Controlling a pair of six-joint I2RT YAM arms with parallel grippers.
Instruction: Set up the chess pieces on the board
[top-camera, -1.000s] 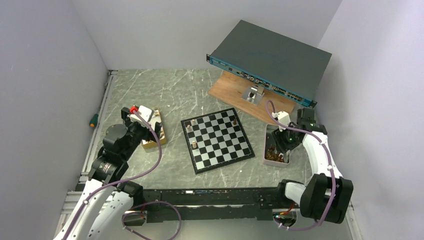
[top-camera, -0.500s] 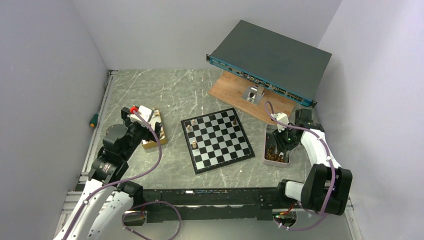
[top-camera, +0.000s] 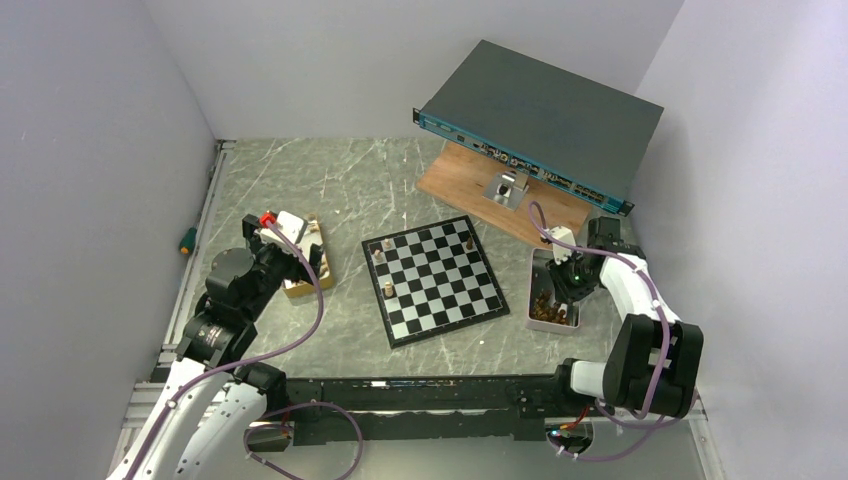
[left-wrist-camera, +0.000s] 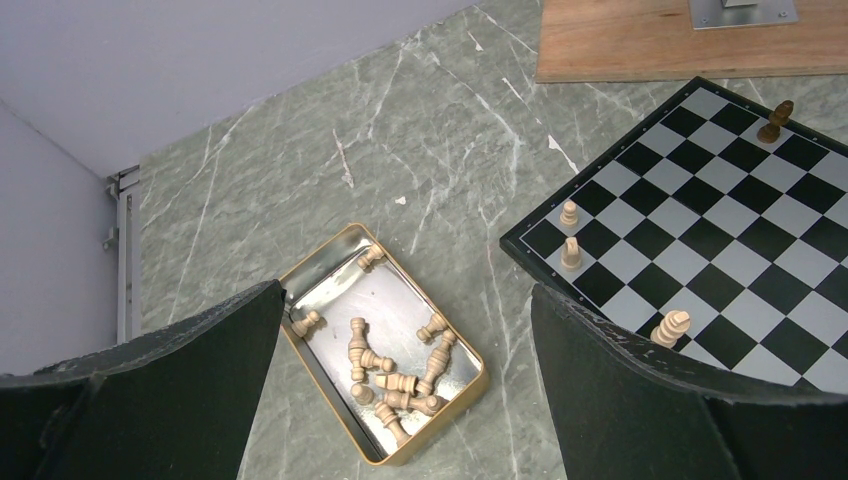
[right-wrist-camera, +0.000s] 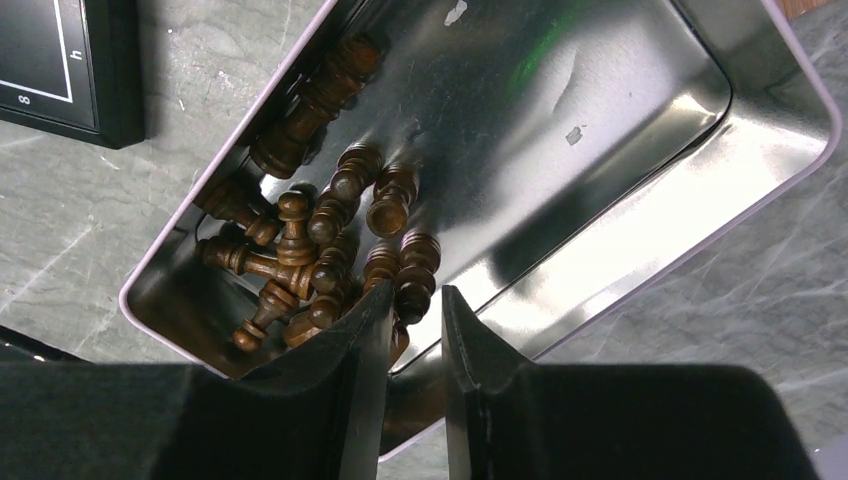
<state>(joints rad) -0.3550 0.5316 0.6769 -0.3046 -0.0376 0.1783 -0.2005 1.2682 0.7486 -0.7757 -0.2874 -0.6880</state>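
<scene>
My right gripper (right-wrist-camera: 414, 298) stands narrow about a glossy dark brown piece (right-wrist-camera: 418, 255) heaped with others in a tin (right-wrist-camera: 650, 120), grip unclear; my left gripper (left-wrist-camera: 405, 290) gapes wide.

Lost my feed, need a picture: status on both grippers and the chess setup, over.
Left gripper open above gold tin. Right gripper narrow over dark pieces in silver tin, grip unconfirmed. Board holds four pieces. Nothing seen blocking.
</scene>
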